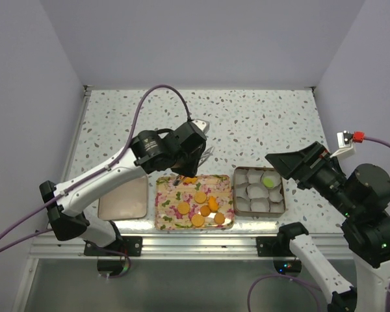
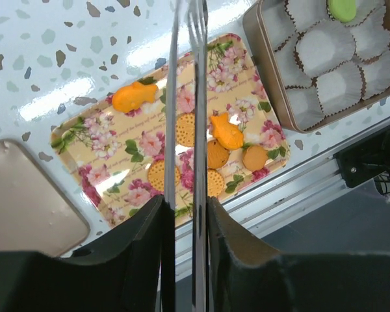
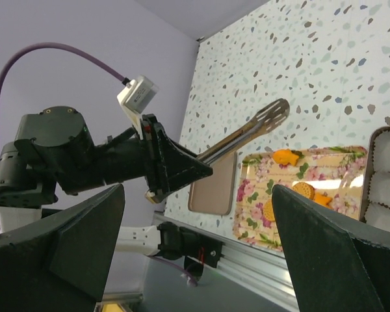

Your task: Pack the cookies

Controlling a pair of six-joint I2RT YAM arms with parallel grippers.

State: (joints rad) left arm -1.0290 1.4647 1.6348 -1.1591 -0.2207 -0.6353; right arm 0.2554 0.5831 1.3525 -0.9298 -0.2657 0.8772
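Orange cookies [image 1: 199, 197] on a pink-flowered tray [image 1: 166, 218]; one green cookie [image 1: 269, 182] among white paper cups [image 1: 252, 192]; speckled white worktop [image 1: 247, 117].

No legible text, numbers or brand marks in any view. Faint pale mark on the left arm's wrist housing [image 1: 153, 138] is too small to read. The floral tray [image 1: 164, 218] carries a flower print and a faint line of lettering.

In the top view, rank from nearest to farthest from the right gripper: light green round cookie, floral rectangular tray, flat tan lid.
1. light green round cookie, just beside the right gripper, on the right.
2. floral rectangular tray, in the middle.
3. flat tan lid, far left.
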